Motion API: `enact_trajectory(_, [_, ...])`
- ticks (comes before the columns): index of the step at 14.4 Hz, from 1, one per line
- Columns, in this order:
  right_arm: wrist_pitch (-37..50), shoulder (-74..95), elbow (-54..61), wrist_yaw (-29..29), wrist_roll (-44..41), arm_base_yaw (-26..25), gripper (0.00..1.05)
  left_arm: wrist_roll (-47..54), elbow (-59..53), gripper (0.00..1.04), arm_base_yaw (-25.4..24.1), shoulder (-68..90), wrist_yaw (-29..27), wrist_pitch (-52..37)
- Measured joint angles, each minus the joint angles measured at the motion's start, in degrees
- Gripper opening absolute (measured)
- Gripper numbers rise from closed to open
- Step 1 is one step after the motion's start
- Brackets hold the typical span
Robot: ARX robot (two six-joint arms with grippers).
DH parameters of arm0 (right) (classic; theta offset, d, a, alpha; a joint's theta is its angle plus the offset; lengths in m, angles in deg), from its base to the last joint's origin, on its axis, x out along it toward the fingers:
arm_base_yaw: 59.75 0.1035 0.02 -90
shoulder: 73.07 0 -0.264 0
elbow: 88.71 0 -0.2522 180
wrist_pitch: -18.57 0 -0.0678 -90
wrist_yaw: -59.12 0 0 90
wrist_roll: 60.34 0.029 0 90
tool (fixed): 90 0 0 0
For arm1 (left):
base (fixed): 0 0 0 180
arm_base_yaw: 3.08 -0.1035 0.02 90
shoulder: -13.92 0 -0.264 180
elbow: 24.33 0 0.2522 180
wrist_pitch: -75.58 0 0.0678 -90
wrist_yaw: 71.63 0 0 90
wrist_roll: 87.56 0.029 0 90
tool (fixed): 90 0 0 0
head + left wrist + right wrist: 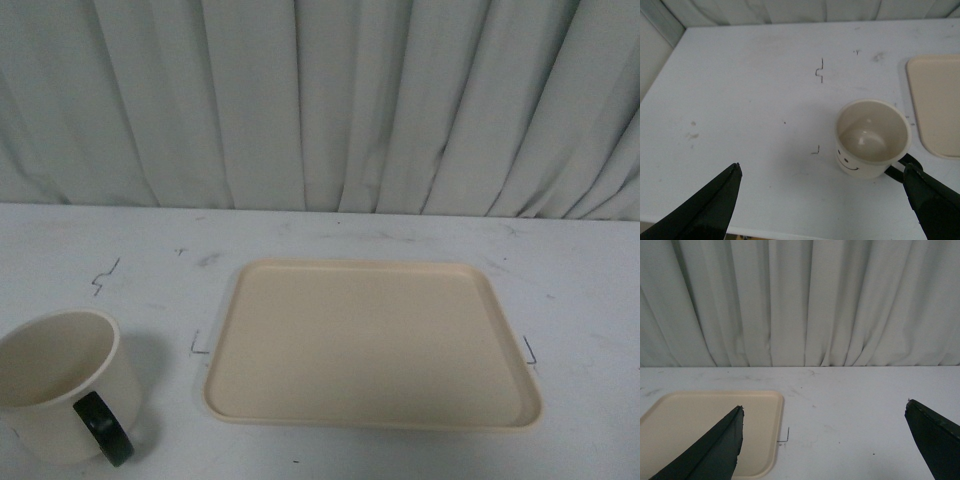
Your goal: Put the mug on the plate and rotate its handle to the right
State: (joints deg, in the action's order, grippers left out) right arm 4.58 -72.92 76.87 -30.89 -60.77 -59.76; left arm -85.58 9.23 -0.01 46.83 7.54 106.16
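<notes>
The cream-white mug (62, 385) stands upright on the white table at the front left, left of the plate and off it. Its black handle (104, 428) faces the front, slightly right. The beige plate (370, 342) lies flat and empty at the table's middle. In the left wrist view the mug (871, 138) shows its smiley face, with the handle (902, 167) beside one finger; my left gripper (822, 170) is open above the table, short of the mug. My right gripper (824, 407) is open over bare table beside the plate's edge (700, 430). Neither arm shows in the front view.
A grey-white pleated curtain (320, 100) hangs along the table's far edge. Small dark marks (105, 275) are drawn on the table. The table's edge and a wall (655, 55) show in the left wrist view.
</notes>
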Motion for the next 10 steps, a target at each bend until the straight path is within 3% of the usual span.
enact_trajectory(1, [0.02,0.0,0.0,0.0,0.0,0.0,0.98,-0.17,6.99,0.98,-1.53,20.22,2.29,0.72])
enact_trajectory(2, [0.02,0.0,0.0,0.0,0.0,0.0,0.98,-0.98,9.09,0.98,-1.25,25.0,4.46,1.33])
enact_trajectory(7, [0.02,0.0,0.0,0.0,0.0,0.0,0.98,-2.23,15.78,0.98,-0.83,42.07,8.22,-2.05])
enact_trajectory(10, [0.02,0.0,0.0,0.0,-0.02,0.0,0.98,-2.64,16.28,0.98,-0.98,44.35,8.59,-2.71])
